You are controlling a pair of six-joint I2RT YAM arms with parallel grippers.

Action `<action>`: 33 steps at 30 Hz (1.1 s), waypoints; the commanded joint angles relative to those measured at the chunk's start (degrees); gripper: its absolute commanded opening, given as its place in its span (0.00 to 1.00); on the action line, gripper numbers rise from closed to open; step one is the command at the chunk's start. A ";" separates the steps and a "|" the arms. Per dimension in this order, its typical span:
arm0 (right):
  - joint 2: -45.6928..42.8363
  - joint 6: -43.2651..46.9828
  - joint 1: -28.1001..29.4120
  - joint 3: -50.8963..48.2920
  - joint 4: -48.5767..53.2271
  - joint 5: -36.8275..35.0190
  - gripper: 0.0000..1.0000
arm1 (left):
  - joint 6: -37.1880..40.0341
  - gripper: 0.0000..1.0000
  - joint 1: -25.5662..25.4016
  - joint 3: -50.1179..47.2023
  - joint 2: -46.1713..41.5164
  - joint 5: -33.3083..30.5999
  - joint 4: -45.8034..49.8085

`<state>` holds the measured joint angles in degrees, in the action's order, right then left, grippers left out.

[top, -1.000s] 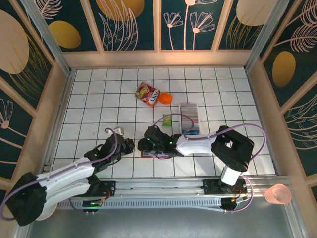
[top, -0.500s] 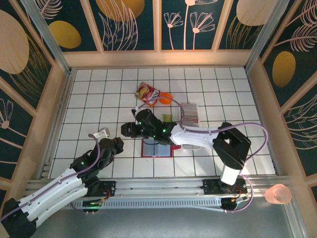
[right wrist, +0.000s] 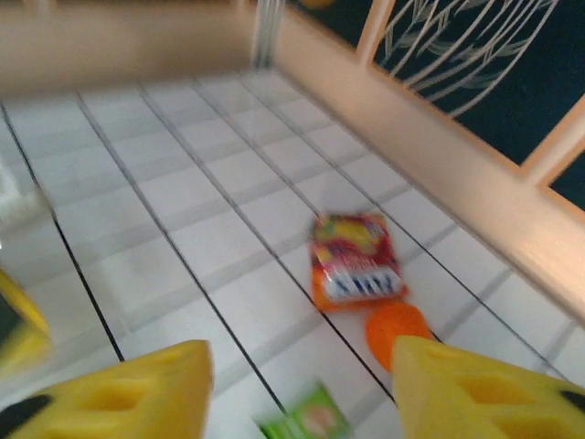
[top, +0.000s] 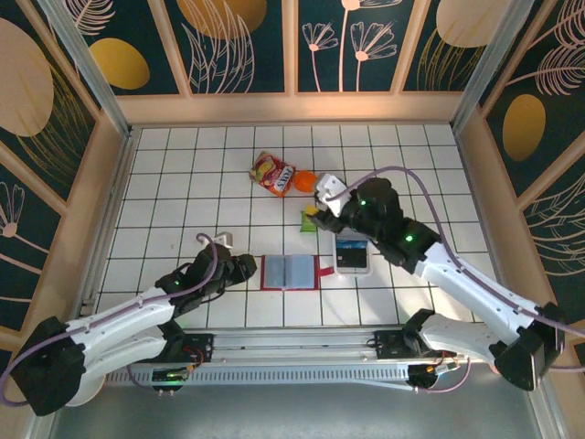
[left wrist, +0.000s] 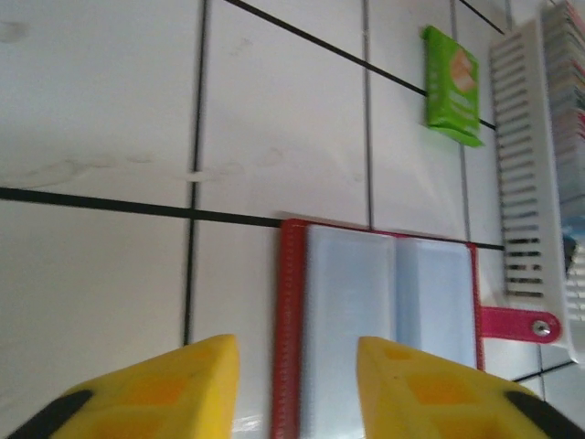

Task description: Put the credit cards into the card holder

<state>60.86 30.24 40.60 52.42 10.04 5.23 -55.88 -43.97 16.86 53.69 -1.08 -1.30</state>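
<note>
Card holder (top: 291,272): found spread open & flat on white tiled table (top: 183,165), front-ctr, btwn the two arms. Saw red rim all round & bluish-grey pockets facing up. Noted red snap tab (left wrist: 521,325) poking out on its right side, reaching edge of long white tray (left wrist: 526,183); couldn't tell if touching or tucked under. Spotted credit cards (left wrist: 569,101) packed on edge in that tray, just right of holder, w/ one blue-faced card showing at near end in top view; far end hidden under right arm. Found left gripper (top: 245,267) low at holder's left edge, just beside it. Read jaws there as parted to a middling gap in wrist view, gripping nothing, w/ only tile, holder's red rim & pocket seen btwn yellow tips. Placed right gripper (top: 320,212) beyond tray's far end, over small green pkt (top: 309,220), well apart from holder; high above table. Read its jaws as wide apart, nothing held, despite blur in wrist view. Made out red-&-yellow snack pkt (right wrist: 355,258) & orange ball (right wrist: 395,334) ahead of that gripper, ball just beside pkt, both toward table's back.
</note>
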 commanded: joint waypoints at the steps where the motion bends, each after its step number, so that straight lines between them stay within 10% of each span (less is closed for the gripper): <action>1: 3.00 29.90 -11.30 -0.24 19.61 6.27 0.60 | 1.46 0.43 -0.41 1.07 2.77 5.98 -7.19; 4: 1.90 38.53 -11.06 -7.61 13.08 -1.80 0.78 | 1.78 0.44 -0.38 1.20 4.56 6.33 -7.41; 11: 10.16 43.84 -11.98 -9.02 9.23 -6.41 0.85 | 2.05 0.52 -0.39 -0.49 1.92 4.63 -5.97; 33: 16.95 46.40 -9.57 -12.70 1.08 -12.77 0.87 | 1.98 0.53 -0.39 -2.05 1.24 4.70 -5.91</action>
<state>76.49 74.67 30.41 40.34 14.57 -5.54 -54.41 -43.97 15.42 55.11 3.44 -6.44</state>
